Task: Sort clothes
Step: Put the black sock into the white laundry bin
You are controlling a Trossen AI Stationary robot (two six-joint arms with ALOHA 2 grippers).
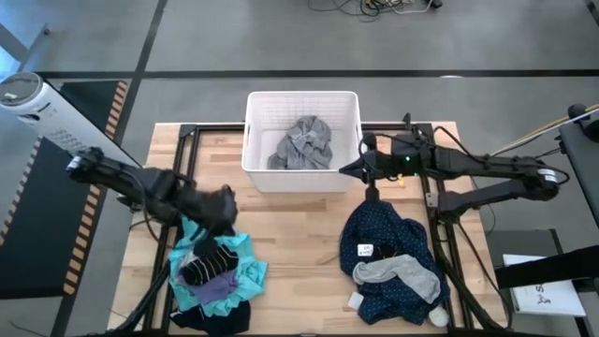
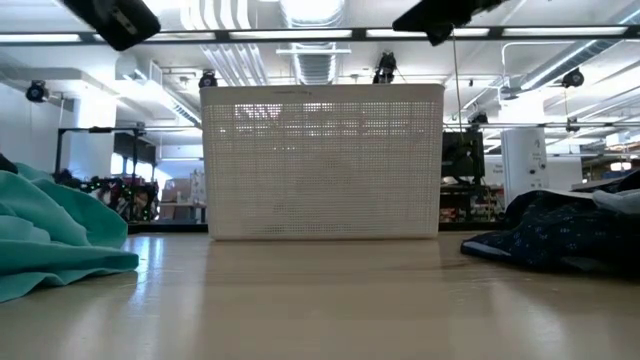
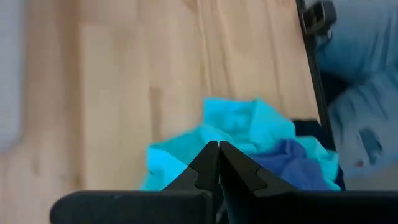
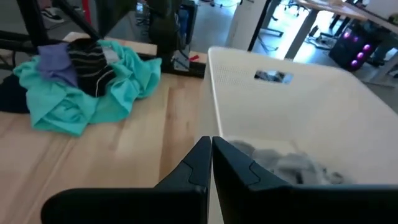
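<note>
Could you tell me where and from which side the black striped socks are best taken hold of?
Grip the black striped socks at their raised middle, coming straight down. They lie on top of the pile, over the teal shirt and purple piece, so a shallow pinch probably lifts them alone. The left gripper, shut, is nearest.

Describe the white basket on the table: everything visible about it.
The white basket is a rectangular plastic tub with finely perforated walls and a solid rim. It stands upright at the far middle of the wooden table, between the two clothes piles. A crumpled grey garment lies inside on its floor; nothing else shows in it. The right gripper hangs beside its right wall, fingers shut and empty; whether it touches the wall cannot be told.
</note>
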